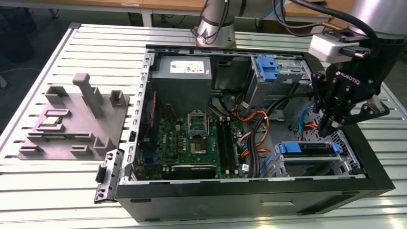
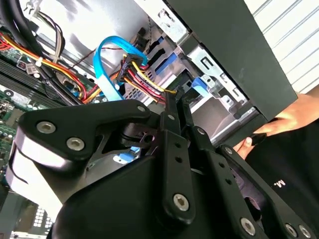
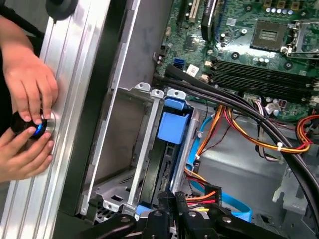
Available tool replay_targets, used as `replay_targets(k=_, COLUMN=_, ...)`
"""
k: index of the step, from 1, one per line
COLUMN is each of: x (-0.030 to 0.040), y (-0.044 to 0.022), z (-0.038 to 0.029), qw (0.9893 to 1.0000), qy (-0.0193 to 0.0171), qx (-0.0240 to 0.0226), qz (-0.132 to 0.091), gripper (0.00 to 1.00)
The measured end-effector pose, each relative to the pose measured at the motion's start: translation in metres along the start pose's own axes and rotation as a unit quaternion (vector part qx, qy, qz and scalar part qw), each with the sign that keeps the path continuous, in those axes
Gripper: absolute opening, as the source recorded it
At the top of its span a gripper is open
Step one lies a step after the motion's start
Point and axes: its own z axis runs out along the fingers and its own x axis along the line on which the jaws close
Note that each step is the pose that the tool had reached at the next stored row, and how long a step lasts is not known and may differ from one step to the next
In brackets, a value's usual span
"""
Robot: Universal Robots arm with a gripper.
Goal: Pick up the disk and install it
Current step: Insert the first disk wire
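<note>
One disk (image 1: 308, 149) is seen seated in the drive cage (image 1: 340, 166) of the computer case (image 1: 254, 200), on the exterior view's right; the gripper (image 1: 325, 129) is held close beside it, fingers nearly shut, most likely on something thin. A person's hands (image 3: 30, 82) are laid on the table (image 3: 75, 99) outside.

The gripper (image 1: 327, 129) over the computer case (image 1: 254, 192) bears white lettering. Inside the case, the white sticker (image 1: 188, 67) on the grey box (image 1: 181, 88) has unreadably small print.
</note>
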Motion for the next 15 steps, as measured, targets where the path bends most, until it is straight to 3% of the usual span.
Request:
replay_targets(k=3, x=0.0016, y=0.0003, z=0.0009, qw=1.0000, qy=-0.0063, qx=0.0032, qz=0.001, gripper=0.17)
replay_targets(k=8, x=0.0017, y=0.0004, z=0.0018, qw=0.9999, qy=-0.0065, qx=0.0073, qz=0.002, gripper=0.17)
replay_targets(k=11, x=0.0015, y=0.0004, z=0.0026, qw=0.9997, qy=-0.0068, qx=0.0025, qz=0.025, gripper=0.17)
replay_targets(k=15, x=0.0012, y=0.0004, z=0.0036, qw=0.9985, qy=-0.0072, qx=-0.0039, qz=0.054, gripper=0.17)
